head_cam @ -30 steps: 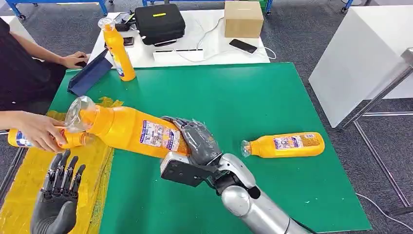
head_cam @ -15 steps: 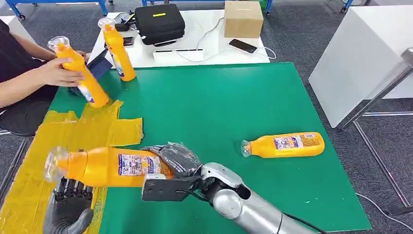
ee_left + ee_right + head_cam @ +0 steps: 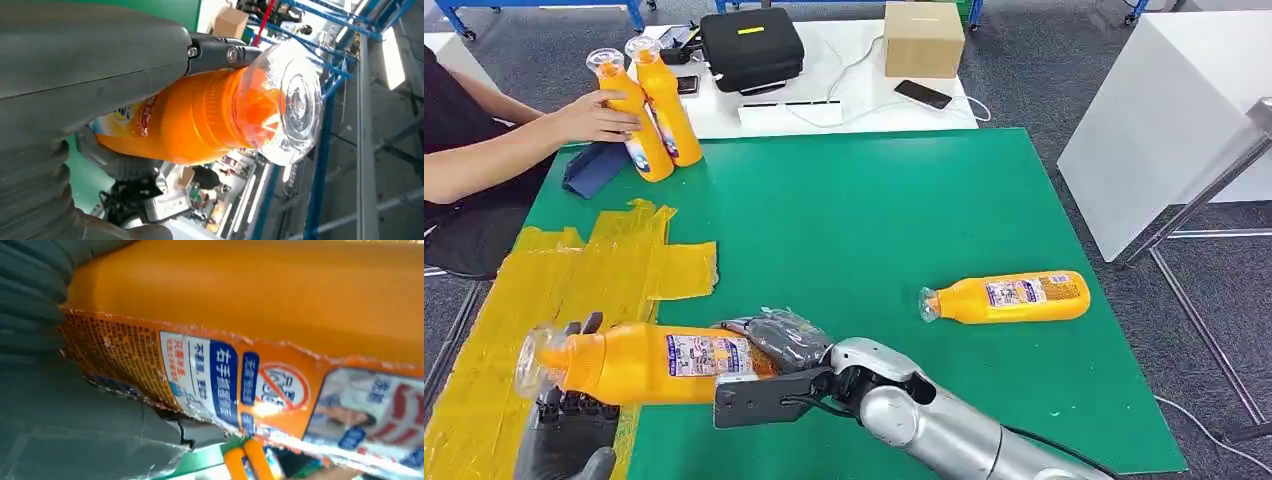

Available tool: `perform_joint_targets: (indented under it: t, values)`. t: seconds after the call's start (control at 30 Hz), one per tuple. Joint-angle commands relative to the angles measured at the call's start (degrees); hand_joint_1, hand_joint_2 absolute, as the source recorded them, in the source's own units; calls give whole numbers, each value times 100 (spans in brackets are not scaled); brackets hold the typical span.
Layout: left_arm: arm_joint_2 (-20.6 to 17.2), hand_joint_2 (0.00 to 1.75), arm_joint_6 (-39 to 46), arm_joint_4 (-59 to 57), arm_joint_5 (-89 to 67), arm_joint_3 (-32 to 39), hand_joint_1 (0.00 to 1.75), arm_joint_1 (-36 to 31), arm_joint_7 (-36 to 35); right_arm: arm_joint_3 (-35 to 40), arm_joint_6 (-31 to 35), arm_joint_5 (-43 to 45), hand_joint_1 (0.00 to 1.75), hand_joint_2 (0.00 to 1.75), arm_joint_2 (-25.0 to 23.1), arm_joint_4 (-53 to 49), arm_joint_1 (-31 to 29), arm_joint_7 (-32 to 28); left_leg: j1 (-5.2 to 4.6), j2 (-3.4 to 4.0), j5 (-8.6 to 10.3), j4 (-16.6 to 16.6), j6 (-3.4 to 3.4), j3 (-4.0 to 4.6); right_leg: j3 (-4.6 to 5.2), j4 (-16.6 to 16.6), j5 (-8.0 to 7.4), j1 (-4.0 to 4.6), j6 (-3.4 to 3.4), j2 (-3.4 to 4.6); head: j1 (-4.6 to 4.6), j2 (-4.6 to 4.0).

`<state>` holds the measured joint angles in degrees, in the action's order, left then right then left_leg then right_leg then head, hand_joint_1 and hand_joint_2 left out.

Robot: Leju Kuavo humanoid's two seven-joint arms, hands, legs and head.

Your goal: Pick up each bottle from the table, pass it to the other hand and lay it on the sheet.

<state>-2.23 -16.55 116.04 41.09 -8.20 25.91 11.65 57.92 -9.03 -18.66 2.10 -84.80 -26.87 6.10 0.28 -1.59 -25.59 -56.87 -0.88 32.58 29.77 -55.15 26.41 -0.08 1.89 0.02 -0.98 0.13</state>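
Handover closing: my left hand (image 3: 564,440) has risen under the bottle's neck since half a second ago.

Right hand (image 3: 774,338) fingers clamp the held bottle (image 3: 639,362) over the yellow sheet (image 3: 544,280); left fingers touch it, closure unclear. Another bottle (image 3: 1009,297) waits on the green table (image 3: 894,220).

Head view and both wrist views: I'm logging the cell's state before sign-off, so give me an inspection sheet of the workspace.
Surface: green mat; crinkled yellow sheet at its left edge.
Job's things: held bottle lying level above the sheet's edge; lying bottle on the mat, right; two upright bottles at the far left.
Clutter: blue tray; black case, cardboard box and phone on the white table.
Hands: right hand grips the bottle's base; left hand under its neck end, grip unclear.
Cables: white cable by the case.
Surroundings: person's hand on one upright bottle.
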Motion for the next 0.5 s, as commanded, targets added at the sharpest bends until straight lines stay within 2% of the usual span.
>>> perform_joint_targets:
  t: [0.03, 0.2, 0.5]
  values:
    - [-304, 175, -191, 44, 227, -162, 0, -2, 179, 787, -419, 460, 175, 175, 280, -159, -515, -222, 2, 16, -6, 0, 3, -11, -11, 3, 3, 3, -1, 6, 0, 0]
    - [-163, 175, -204, -19, 244, 35, 0, 2, 112, 1043, -638, 711, 175, 175, 241, -482, -635, -372, 3, 23, -10, -3, 3, -13, -12, 1, 5, 4, 0, 10, 2, 0]
    - [-13, 175, -224, -126, 313, 164, 0, -1, 77, 1334, -748, 643, 175, 175, 310, -336, -546, -508, 2, 12, -3, 5, 2, -14, -15, 8, 1, 3, 0, 2, 0, 0]
